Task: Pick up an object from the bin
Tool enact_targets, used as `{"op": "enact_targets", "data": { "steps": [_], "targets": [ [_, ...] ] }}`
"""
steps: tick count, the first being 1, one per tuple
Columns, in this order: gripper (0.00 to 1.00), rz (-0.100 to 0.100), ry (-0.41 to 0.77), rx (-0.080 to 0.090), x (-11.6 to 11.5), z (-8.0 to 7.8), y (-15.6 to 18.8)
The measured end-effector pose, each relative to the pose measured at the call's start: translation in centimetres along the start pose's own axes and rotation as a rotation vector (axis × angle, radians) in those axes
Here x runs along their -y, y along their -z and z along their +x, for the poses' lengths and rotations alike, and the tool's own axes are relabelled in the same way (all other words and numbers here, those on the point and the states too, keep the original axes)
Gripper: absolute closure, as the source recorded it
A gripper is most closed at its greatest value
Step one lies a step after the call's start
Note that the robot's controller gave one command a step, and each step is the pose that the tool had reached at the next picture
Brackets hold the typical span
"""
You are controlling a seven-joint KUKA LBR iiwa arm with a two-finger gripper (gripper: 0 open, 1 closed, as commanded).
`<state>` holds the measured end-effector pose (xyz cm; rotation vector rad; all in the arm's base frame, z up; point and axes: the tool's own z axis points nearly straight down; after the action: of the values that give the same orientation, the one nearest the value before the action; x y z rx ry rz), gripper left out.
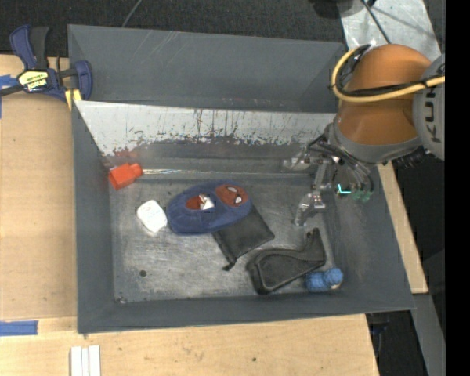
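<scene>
- Where the floor of the bin (180, 269) meets the back wall on the left, a small orange block (125, 175) lies by itself.
- Near it, a bit lower, sits a small white lump (151, 216). It lies just beside a blue soft thing (189, 219).
- That blue soft thing has two red-brown spots on top. What it is, I cannot tell.
- A dark flat cloth (244, 236) lies at its lower right edge, touching it or partly under it. I cannot tell which.
- Next comes a black bent thing (286, 269), low down on the right side of the bin. It lies slanted, with its wide end pointing down and left and its thin end pointing up toward the claw.
- The cloth is just beside its wide end, and a little blue ball (326, 279) touches its right end.
- The claw (307, 210) hangs over bare floor on the right, just above the thin end of the black bent thing and close to it.
- I cannot tell if the claw is released or clenched. It looks like a jumble of small metal bits, and nothing can be made out in its grip.
- A big orange cover (380, 92) on the arm hides the bin's far right corner.
</scene>
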<state>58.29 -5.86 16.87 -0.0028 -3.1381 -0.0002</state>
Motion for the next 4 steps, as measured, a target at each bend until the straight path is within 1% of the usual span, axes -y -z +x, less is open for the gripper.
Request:
{"op": "enact_targets", "data": {
  "steps": [1, 2, 3, 4],
  "targets": [
    [0.00, 0.005, 0.139, 0.012, -7.1, -1.5, -9.5],
    [1.00, 0.001, 0.136, 0.034, -7.2, -2.0, -9.0],
    [1.00, 0.002, 0.191, 0.014, -6.6, 0.4, 3.8],
    [0.00, 0.001, 0.192, 0.007, -6.7, 0.5, 3.4]
  ]
}}
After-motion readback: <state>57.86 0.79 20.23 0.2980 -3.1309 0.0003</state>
